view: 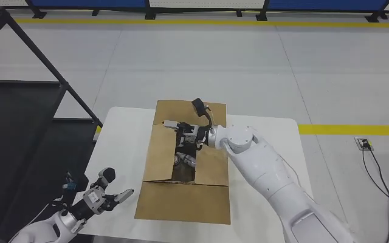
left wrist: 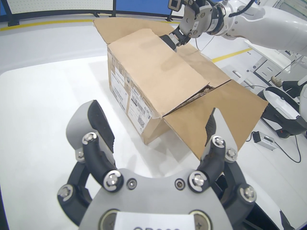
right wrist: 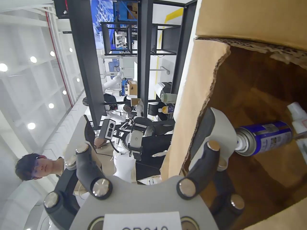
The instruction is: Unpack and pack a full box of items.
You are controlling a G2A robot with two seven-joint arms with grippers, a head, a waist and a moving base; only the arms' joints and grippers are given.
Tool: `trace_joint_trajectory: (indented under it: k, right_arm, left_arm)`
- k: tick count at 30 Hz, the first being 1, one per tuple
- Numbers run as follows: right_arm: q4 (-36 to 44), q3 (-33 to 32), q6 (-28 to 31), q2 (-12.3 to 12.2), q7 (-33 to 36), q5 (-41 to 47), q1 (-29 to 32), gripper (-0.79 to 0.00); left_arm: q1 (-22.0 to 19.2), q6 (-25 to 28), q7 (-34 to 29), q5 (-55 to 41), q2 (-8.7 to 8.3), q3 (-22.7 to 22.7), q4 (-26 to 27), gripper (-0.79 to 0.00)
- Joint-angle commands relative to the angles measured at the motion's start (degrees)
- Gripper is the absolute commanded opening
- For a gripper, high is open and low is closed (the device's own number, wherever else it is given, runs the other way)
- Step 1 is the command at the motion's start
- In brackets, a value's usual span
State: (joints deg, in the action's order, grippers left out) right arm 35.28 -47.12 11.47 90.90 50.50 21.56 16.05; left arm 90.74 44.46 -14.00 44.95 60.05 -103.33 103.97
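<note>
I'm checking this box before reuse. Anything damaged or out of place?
One flap of the cardboard box has a ragged, torn edge with exposed corrugation, right where the right gripper straddles it. Nothing else stands out.

Brown cardboard box (view: 182, 182) sits in the middle of the white table (view: 121, 146), top open. The near flap (view: 182, 203) is spread outward toward the robot, and the far flap (view: 182, 109) is folded back the other way. The two side flaps (view: 161, 152) lean in over the top, leaving a dark gap between them. White printed labels (left wrist: 129, 96) run along one side wall. Down inside, a blue spray can (right wrist: 263, 135) stands upright with its white-tipped end showing. Just beside it is a white bottle (right wrist: 297, 118), partly cut off from sight. Other items sit in that gap, too small to make out.
</note>
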Motion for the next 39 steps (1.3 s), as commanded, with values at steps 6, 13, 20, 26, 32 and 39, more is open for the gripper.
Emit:
trace_joint_trajectory:
  k: [6,13,20,26,32,39]
  right_arm:
    - [2.05,-1.16,-0.13,0.21,-0.37,1.2,0.58,0.0]
    - [3.76,-1.85,0.85,0.72,0.23,2.63,0.88,0.0]
    - [4.53,-2.11,1.99,1.2,4.9,4.52,1.14,0.0]
    - [3.86,-2.06,2.45,1.59,6.75,4.64,0.87,0.0]
    - [3.55,-3.3,4.73,1.28,5.76,3.44,0.88,0.0]
    - [6.48,-9.18,8.41,-1.26,4.51,2.66,3.2,0.0]
  left_arm:
    - [-0.25,-3.98,0.39,8.29,0.14,3.16,3.93,0.0]
    - [-2.46,-10.91,1.03,16.1,0.58,8.82,5.55,0.0]
    - [-6.9,-20.42,-2.5,13.86,1.42,14.33,3.8,0.0]
    - [-8.85,-24.38,-4.01,9.55,1.78,15.02,2.88,0.0]
    - [-6.0,-25.06,-2.65,6.23,1.65,11.48,3.68,0.0]
    - [-2.46,-27.32,-1.42,1.28,1.54,5.54,3.47,0.0]
